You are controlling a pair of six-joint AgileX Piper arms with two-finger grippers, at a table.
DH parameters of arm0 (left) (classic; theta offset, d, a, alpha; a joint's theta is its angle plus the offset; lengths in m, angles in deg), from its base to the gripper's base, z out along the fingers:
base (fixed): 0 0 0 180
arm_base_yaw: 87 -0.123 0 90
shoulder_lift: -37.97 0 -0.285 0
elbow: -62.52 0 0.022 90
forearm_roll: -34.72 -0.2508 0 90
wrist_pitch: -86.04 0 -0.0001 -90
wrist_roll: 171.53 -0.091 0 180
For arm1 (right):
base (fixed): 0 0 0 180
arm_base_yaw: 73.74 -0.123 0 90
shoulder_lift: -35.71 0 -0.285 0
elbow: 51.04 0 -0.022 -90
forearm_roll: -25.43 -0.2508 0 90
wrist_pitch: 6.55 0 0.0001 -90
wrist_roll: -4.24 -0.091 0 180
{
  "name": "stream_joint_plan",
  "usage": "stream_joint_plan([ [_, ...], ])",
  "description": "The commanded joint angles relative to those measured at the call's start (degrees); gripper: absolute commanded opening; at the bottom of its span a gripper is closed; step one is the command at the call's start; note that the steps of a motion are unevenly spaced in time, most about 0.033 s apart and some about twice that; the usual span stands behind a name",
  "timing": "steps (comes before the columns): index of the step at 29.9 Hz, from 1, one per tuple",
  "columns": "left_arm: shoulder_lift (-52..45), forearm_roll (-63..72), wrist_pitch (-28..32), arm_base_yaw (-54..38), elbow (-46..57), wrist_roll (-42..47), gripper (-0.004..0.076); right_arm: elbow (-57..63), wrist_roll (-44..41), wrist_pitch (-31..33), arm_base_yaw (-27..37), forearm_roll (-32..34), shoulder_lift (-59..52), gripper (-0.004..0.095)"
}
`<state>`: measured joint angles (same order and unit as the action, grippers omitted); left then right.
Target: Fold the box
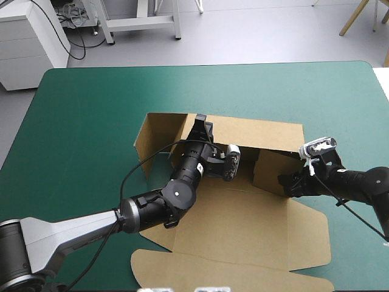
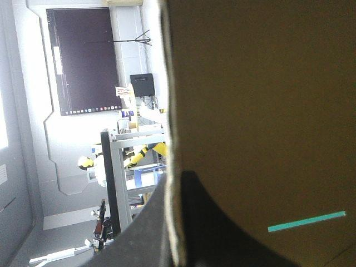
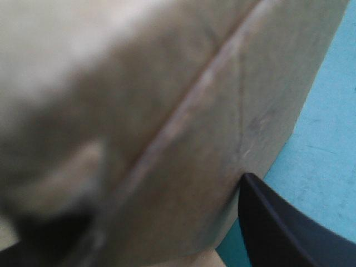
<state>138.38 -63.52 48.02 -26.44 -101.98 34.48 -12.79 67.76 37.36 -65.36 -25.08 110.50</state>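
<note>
The brown box (image 1: pixel 243 225) lies mid-table with its back wall (image 1: pixel 261 135) raised, a left flap (image 1: pixel 159 131) and a right flap (image 1: pixel 270 170) standing, and its front panel (image 1: pixel 231 267) flat. My left gripper (image 1: pixel 200 126) is at the back wall's top edge. In the left wrist view this gripper (image 2: pixel 177 181) is shut on the board's edge (image 2: pixel 172 111), one finger on each side. My right gripper (image 1: pixel 284 182) is at the right flap. In the right wrist view it (image 3: pixel 167 206) stands open, the brown flap (image 3: pixel 183 122) filling the space between its fingers (image 3: pixel 278 233).
The teal-green cover (image 1: pixel 91 121) shows wide to the left of the box and beyond it to the far edge (image 1: pixel 200 64). The table's right edge (image 1: pixel 380 85) is close behind my right arm. A teal-green strip (image 2: pixel 306 221) shows through a slit in the board.
</note>
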Motion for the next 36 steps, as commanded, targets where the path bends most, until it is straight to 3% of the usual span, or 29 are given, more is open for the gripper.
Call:
stream_joint_plan([
  [1,-1.9,-2.8,1.5,0.8,-1.2,0.7,-0.0010,1.3,6.2,-4.7,-0.1,-8.4,-1.4,0.0421],
  [9,-1.9,-2.9,1.5,0.8,-1.2,0.7,-0.0010,1.6,11.3,-9.5,-0.1,-14.3,-1.4,-0.0020],
  [23,-1.9,-2.9,1.5,0.8,-1.2,0.7,-0.0010,0.0,8.6,-12.1,-0.1,-12.2,-1.5,0.0001],
  [32,-1.9,-2.9,1.5,0.8,-1.2,1.0,-0.0008,-4.8,-8.6,-11.6,-0.1,6.7,-1.5,0.0001],
  [36,-1.9,-2.9,1.5,0.8,-1.2,1.0,0.0038,-4.8,-10.8,-10.3,-0.1,9.5,-1.5,0.0001],
])
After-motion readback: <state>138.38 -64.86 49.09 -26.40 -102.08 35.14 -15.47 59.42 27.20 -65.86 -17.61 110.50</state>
